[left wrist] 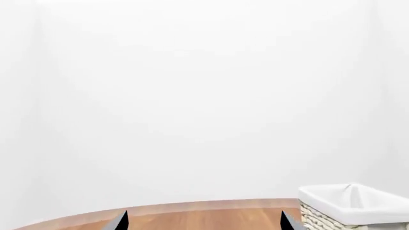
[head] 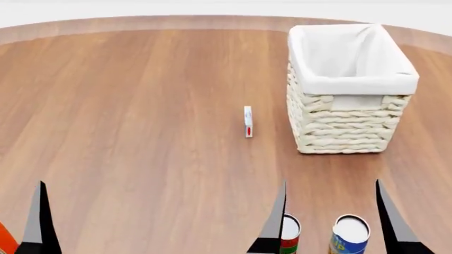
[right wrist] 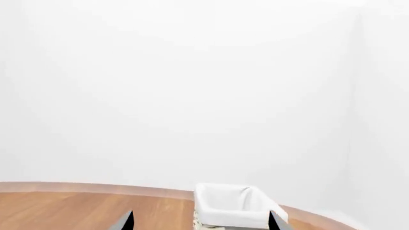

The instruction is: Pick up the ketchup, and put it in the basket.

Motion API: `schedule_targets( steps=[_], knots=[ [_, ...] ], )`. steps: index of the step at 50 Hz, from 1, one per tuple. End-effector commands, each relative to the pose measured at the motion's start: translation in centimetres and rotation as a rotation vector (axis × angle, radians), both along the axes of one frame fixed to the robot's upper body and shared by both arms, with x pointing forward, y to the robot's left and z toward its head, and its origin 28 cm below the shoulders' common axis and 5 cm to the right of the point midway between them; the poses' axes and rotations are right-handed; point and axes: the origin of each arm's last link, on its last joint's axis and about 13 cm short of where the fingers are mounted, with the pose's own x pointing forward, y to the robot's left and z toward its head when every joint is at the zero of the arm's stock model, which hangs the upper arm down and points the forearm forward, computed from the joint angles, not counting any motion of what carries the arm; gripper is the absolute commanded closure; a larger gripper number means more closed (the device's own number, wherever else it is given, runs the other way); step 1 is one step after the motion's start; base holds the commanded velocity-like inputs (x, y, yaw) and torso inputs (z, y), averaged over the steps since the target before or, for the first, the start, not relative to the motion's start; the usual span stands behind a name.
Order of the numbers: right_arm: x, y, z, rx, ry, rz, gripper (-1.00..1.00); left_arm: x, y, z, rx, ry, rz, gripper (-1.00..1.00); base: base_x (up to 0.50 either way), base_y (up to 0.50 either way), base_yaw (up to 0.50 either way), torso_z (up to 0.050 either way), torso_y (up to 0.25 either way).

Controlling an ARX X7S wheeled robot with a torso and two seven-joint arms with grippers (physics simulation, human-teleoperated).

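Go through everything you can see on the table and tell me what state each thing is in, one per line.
basket: upright, nothing visible inside.
ketchup: only an orange sliver at the picture's edge, state unclear.
red-and-green can: upright on the table.
blue-and-yellow can: upright beside it.
small white box: standing on the table, apart from the basket.
right gripper: open, holding nothing.
left gripper: open, holding nothing.

Both dark, wedge-fingered grippers sit low at the near edge of the brown wooden table (head: 141,106), the right gripper (head: 331,222) with fingers spread wide apart, the left gripper (left wrist: 203,221) likewise splayed open and empty.
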Motion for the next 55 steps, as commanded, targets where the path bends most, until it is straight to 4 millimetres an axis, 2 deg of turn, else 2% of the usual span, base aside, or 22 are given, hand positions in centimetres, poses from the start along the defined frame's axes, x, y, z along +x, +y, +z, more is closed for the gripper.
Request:
schedule_targets(
  steps=[1, 9, 11, 12, 14, 16, 17, 20, 21, 23, 30, 41, 46, 48, 55],
  knots=[
    [0.03, 0.07, -0.05, -0.001, 0.004, 0.002, -1.0, -0.11, -0.09, 0.06, 0.001, -0.004, -0.007, -1.0, 0.5, 0.01, 0.0, 0.0, 0.0],
    [0.03, 0.06, -0.07, 0.0, 0.007, 0.0, -1.0, -0.12, -0.09, 0.04, 0.0, -0.004, -0.009, -1.0, 0.5, 0.01, 0.0, 0.0, 0.0],
    [0.05, 0.07, -0.09, 0.001, 0.008, 0.001, -1.0, -0.19, -0.13, 0.78, 0.0, -0.004, -0.01, -1.0, 0.5, 0.01, 0.0, 0.0, 0.0],
    [0.04, 0.08, -0.1, 0.001, 0.009, 0.001, -1.0, -0.16, -0.13, 0.2, 0.0, -0.004, -0.01, -1.0, 0.5, 0.01, 0.0, 0.0, 0.015],
    [0.08, 0.06, -0.18, 0.001, 0.011, 0.001, -1.0, -0.24, -0.14, 0.7, -0.001, -0.003, -0.011, -1.0, 0.5, 0.01, 0.0, 0.0, 0.0],
    [0.08, 0.06, -0.2, 0.001, 0.013, 0.0, -1.0, -0.18, -0.14, 0.14, -0.001, -0.003, -0.011, -1.0, 0.5, 0.01, 0.0, 0.0, 0.0],
    [0.06, 0.07, -0.17, 0.001, 0.013, 0.001, -1.0, -0.25, -0.15, 0.86, -0.002, -0.003, -0.012, -1.0, 0.5, 0.0, 0.0, 0.0, 0.0],
    [0.04, 0.1, -0.14, 0.0, 0.014, 0.001, -1.0, -0.19, -0.14, 0.16, -0.002, -0.003, -0.012, -1.0, 0.5, 0.01, 0.0, 0.0, 0.0],
    [0.04, 0.1, -0.15, 0.0, 0.015, 0.001, -1.0, -0.23, -0.16, 0.73, -0.002, -0.002, -0.012, -1.0, 0.5, 0.01, 0.0, 0.0, 0.0],
    [0.08, 0.09, -0.21, 0.002, 0.016, -0.001, -1.0, -0.18, -0.14, 0.21, -0.003, -0.001, -0.012, -1.0, 0.5, 0.01, 0.0, 0.0, 0.0],
    [0.07, 0.12, -0.24, 0.001, 0.019, -0.001, -1.0, -0.16, -0.1, 0.66, -0.005, -0.001, -0.01, -1.0, 0.5, 0.01, 0.0, 0.0, 0.0],
    [0.13, 0.12, -0.43, -0.002, 0.03, -0.002, -1.0, -0.1, -0.04, -0.03, -0.009, 0.0, -0.01, -1.0, 0.5, 0.01, 0.0, 0.0, 0.001],
    [0.09, 0.14, -0.39, -0.001, 0.018, -0.003, -1.0, -0.13, -0.03, 0.73, -0.009, -0.001, -0.01, -1.0, 0.5, 0.01, 0.0, 0.0, 0.002],
    [0.05, 0.13, -0.34, 0.01, -0.009, 0.003, -1.0, -0.1, -0.02, 0.23, -0.01, 0.0, -0.01, -1.0, 0.21, 0.0, 0.0, 0.0, 0.0],
    [-0.11, 0.1, -0.3, 0.042, -0.001, 0.028, -1.0, -0.14, -0.04, 0.79, -0.013, -0.002, -0.01, -1.0, -0.03, -0.14, 0.0, 0.0, 0.001]
  ],
)
